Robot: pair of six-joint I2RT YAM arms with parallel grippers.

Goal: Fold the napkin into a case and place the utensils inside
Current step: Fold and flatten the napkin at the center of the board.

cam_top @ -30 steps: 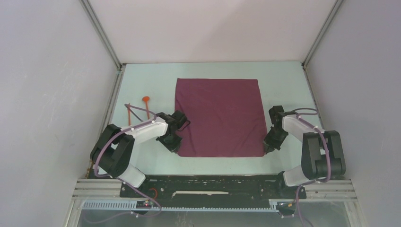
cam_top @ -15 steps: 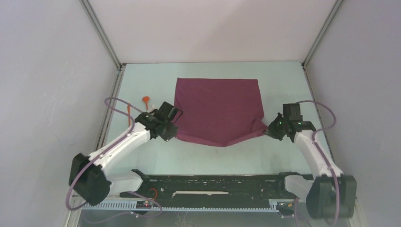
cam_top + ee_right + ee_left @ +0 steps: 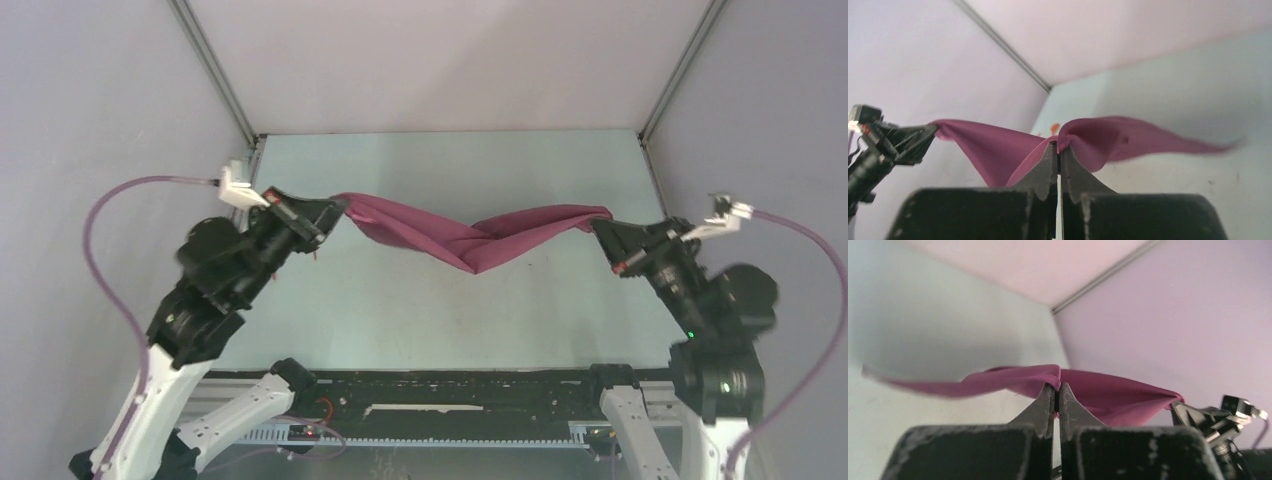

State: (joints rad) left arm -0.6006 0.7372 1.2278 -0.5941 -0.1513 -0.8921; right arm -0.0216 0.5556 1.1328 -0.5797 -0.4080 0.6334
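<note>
**Mia:** Where is the napkin [image 3: 470, 240], seen from above?

**Tom:** Up in the air over the table [image 3: 450, 330]. It hangs like a rope from side to side and dips in the middle. The left gripper [image 3: 337, 206] pinches one end. The right gripper [image 3: 598, 224] pinches the other end.

**Mia:** Which arm is nearer to it?

**Tom:** Neither. Each one has its own end, and the cloth runs straight across between them.

**Mia:** Is there room to move?

**Tom:** Lots of bare table lies under the cloth and in front of it. The side walls are near both arms, so there is little room to pull wider.

**Mia:** What does the left wrist camera show?

**Tom:** The two fingers are pressed together on a bit of the maroon cloth. The cloth goes off to the right, over to the other gripper.

**Mia:** And the right wrist camera?

**Tom:** The same thing. Its fingers are tight on the cloth, which runs left to the other arm. Tiny orange bits lie far off on the table, likely the utensils [image 3: 1054, 128], but they are too small to be sure.

**Mia:** What matters next?

**Tom:** Probably both arms must come down together, with the cloth kept straight, so it lands flat.
</note>
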